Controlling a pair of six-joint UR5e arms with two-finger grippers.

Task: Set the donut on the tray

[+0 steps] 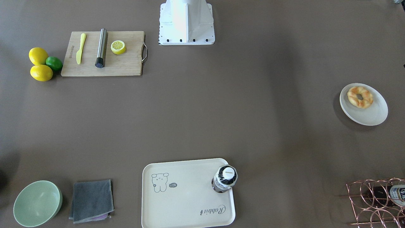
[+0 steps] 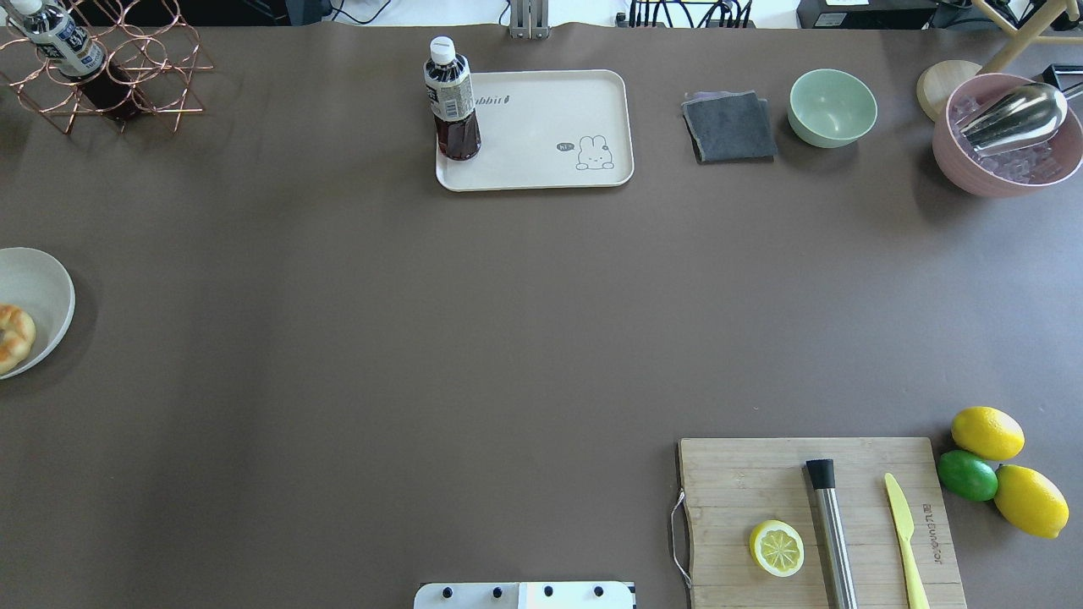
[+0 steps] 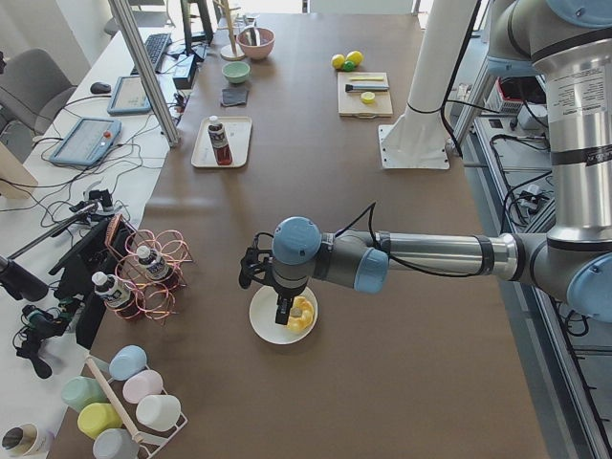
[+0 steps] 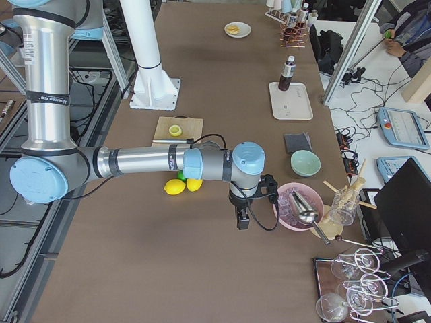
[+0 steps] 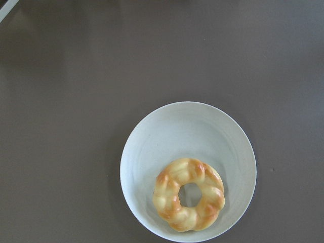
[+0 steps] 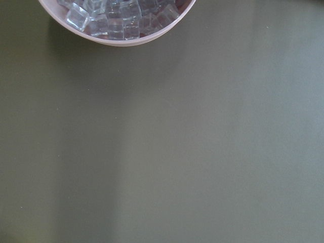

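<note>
While the donut (image 5: 188,195) is lying flat on the round off-white plate (image 5: 177,131), close to the worktop's short edge on the robot's left and about midway along it, the left gripper (image 3: 284,316) is hanging over that same plate. In the left-end view its dark fingers are pointing down and are overlapping the plate just beside the pastry, on the side toward the copper wire rack (image 3: 153,273). They are not touching it but are held well above it (that side view is the only one showing them), and their spread cannot be told. The left wrist camera is looking straight down on the donut, which is sitting off-centre near the plate's rim. The tray (image 1: 190,196) is resting at the long edge on the operators' side, roughly mid-length and well apart from the plate, with a dark drink bottle (image 1: 225,179) standing upright in one of its corners. The right gripper (image 4: 242,221) is hovering near the opposite short edge, just beside the pink bowl of ice cubes (image 4: 296,205). Its fingers are pointing down over bare tabletop, and their opening cannot be judged either.
</note>
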